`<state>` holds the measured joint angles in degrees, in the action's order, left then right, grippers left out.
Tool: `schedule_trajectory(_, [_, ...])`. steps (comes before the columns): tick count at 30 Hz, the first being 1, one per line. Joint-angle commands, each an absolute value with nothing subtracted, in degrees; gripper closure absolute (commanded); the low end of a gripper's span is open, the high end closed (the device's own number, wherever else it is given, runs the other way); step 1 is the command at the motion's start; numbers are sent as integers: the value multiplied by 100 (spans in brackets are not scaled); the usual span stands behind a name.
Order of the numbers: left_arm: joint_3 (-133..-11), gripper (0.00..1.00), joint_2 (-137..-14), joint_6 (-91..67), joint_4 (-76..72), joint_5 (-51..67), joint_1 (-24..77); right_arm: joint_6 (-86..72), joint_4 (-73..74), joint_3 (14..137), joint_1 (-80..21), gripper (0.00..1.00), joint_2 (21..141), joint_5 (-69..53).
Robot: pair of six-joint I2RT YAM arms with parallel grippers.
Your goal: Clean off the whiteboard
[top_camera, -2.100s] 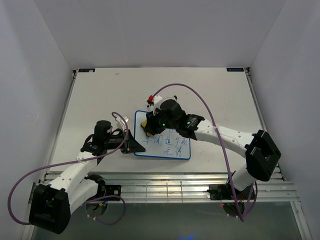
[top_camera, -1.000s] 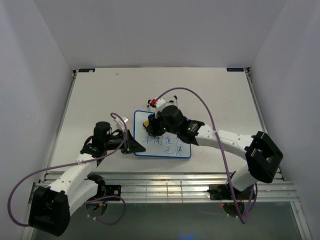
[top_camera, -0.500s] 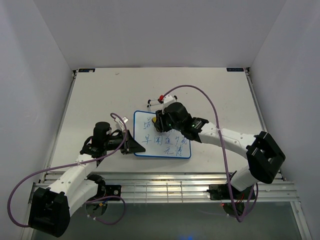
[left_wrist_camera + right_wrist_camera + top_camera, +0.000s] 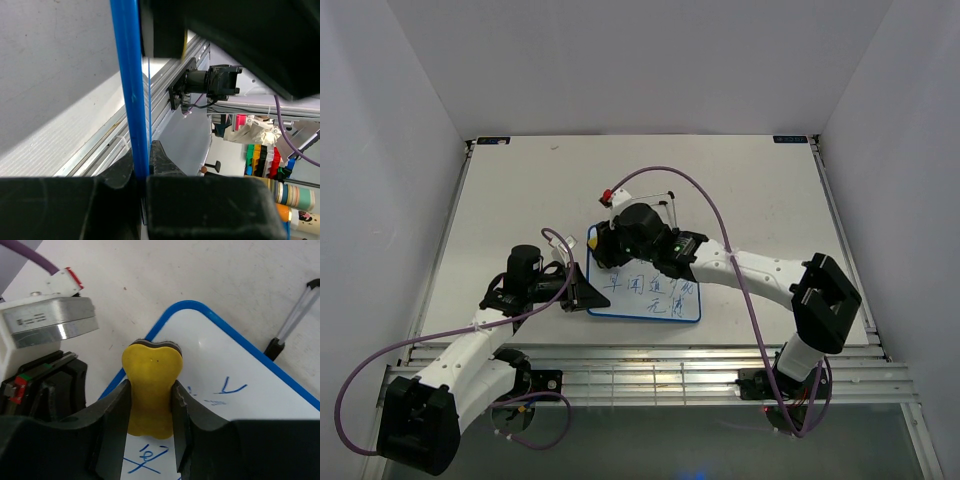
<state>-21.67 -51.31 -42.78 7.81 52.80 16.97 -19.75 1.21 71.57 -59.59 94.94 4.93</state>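
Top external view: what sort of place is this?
Probably a robotics lab test cell: two robot arms at a white table, plain white walls enclosing it on three sides.

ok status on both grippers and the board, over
left gripper shut on small blue-framed whiteboard edge. right gripper shut on yellow eraser block, at board's far-left corner. blue writing unerased. nothing else on board.

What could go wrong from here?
The yellow eraser block, shut in the right gripper, sits at the corner of the small blue-framed whiteboard; a stroke could snag the frame or run off.
The left gripper pinches only the thin frame edge; wiping force might twist the board loose.
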Motion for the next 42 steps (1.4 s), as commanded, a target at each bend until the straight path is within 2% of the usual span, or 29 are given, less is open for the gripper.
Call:
schedule_trajectory(1, [-2496, 100, -4816, -3964, 202, 6003, 1731, -2215, 483, 6909, -5661, 69, 9404, 877])
schedule_trajectory(11, [-2470, 100, -4729, -4008, 44, 6170, 1731, -2487, 1617, 7399, -5019, 70, 9597, 1196])
schedule_trajectory(24, [-2496, 100, -4799, -3990, 44, 6056, 1731, -2785, 933, 7603, -5457, 72, 9862, -167])
schedule_trajectory(32, [-2672, 100, -4729, -3999, 70, 5783, 1731, -2865, 589, 6577, -5292, 72, 9485, -263])
schedule_trajectory(38, [-2698, 100, -4658, -4034, -147, 5836, 1731, -2953, -237, 4891, -4396, 72, 8738, -782])
schedule_trajectory(42, [-2672, 100, -4676, -4078, -246, 5854, 1731, -2866, -387, 4212, -3711, 72, 8412, -1072])
